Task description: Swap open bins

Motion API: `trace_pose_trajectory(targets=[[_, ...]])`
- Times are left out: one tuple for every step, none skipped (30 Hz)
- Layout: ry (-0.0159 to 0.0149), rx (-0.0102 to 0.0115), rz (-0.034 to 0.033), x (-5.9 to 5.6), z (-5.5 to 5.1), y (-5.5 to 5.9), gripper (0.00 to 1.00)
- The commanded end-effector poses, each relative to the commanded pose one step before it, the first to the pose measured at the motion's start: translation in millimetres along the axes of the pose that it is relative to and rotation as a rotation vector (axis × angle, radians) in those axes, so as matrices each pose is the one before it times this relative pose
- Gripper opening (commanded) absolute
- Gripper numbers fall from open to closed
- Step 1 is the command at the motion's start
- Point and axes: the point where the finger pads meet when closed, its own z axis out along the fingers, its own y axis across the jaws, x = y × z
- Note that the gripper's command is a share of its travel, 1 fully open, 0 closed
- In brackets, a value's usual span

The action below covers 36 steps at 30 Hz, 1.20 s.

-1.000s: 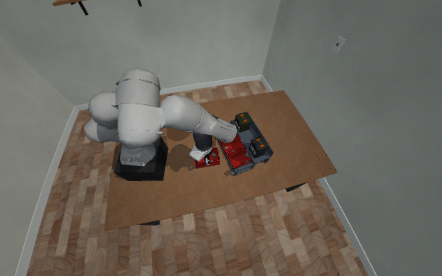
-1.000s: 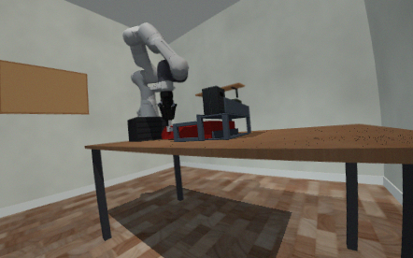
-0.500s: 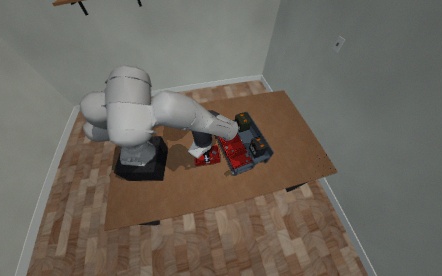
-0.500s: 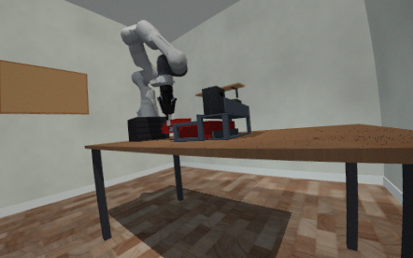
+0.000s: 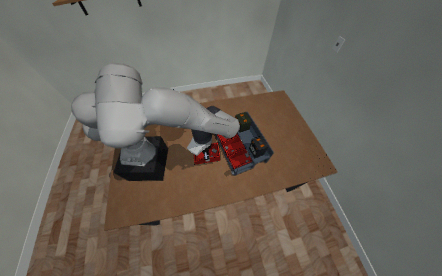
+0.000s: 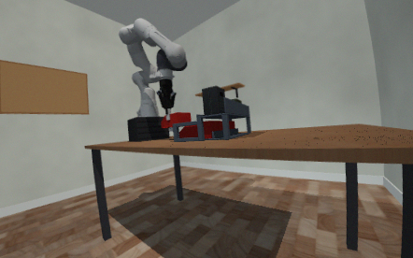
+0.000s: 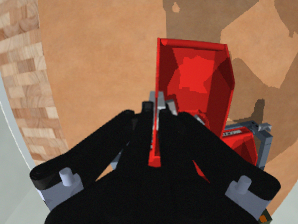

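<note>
My pincer (image 7: 158, 111) was pinched narrow on the near wall of the red bin (image 7: 196, 90), which hung right under it, over the bench (image 5: 186, 195) just beside the shelf (image 5: 265, 159).

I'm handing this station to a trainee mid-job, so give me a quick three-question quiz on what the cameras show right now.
1. True or false: the gripper stands wide open.
2. What is between the fingers? A: a wall of the red bin. B: a post of the shelf. C: nothing.
3. Fill in: in the top view, the grey shelf stands on the ____.

Key: 1 false, it is shut. 2 A. 3 table top.
</note>
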Motion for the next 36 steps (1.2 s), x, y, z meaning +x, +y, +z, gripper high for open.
trace_pose_trajectory(targets=[[0.01064,0.00597,-0.02474,3.45,-6.57,-2.08,0.0],[0.0,0.0,0.0,0.0,-0.92,0.0,0.0],[0.0,0.0,0.0,0.0,-0.75,0.0,0.0],[0.0,0.0,0.0,0.0,-0.59,0.0,0.0],[0.0,0.0,0.0,0.0,-0.44,0.0,0.0],[0.0,0.0,0.0,0.0,-0.31,0.0,0.0],[0.0,0.0,0.0,0.0,-0.19,0.0,0.0],[0.0,0.0,0.0,0.0,-0.1,0.0,0.0],[0.0,0.0,0.0,0.0,-0.04,0.0,0.0],[0.0,0.0,0.0,0.0,-0.01,0.0,0.0],[0.0,0.0,0.0,0.0,0.0,0.0,0.0],[0.0,0.0,0.0,0.0,0.0,0.0,0.0],[0.0,0.0,0.0,0.0,0.0,0.0,0.0],[0.0,0.0,0.0,0.0,0.0,0.0,0.0],[0.0,0.0,0.0,0.0,0.0,0.0,0.0],[0.0,0.0,0.0,0.0,0.0,0.0,0.0],[0.0,0.0,0.0,0.0,0.0,0.0,0.0],[0.0,0.0,0.0,0.0,0.0,0.0,0.0],[0.0,0.0,0.0,0.0,0.0,0.0,0.0],[0.0,0.0,0.0,0.0,0.0,0.0,0.0],[0.0,0.0,0.0,0.0,0.0,0.0,0.0],[0.0,0.0,-0.00033,-0.03,0.0,0.0,0.0],[0.0,0.0,-0.00209,-0.21,-0.02,-0.02,0.0],[0.0,0.0,-0.00502,-0.51,-0.04,-0.06,0.0],[0.0,0.0,-0.00856,-0.88,-0.06,-0.11,0.0],[0.0,0.0,-0.01222,-1.25,-0.09,-0.17,0.0],[0.0,0.0,-0.01557,-1.59,-0.12,-0.23,0.0],[0.0,0.0,-0.01832,-1.87,-0.14,-0.3,0.0],[0.0,0.0,-0.02021,-2.05,-0.15,-0.37,0.0],[0.0,0.0,0.0,0.0,0.0,0.0,0.0],[0.0,0.0,0.0,0.0,0.0,0.0,0.0],[0.0,0.0,-0.02114,-2.14,-0.16,-0.43,0.0],[0.0,0.0,-0.021,-2.12,-0.16,-0.47,0.0],[0.0,0.0,-0.01987,-1.99,-0.15,-0.49,0.0],[0.0,0.0,-0.01781,-1.78,-0.14,-0.47,0.0],[0.0,0.0,-0.01501,-1.49,-0.11,-0.43,0.0]])
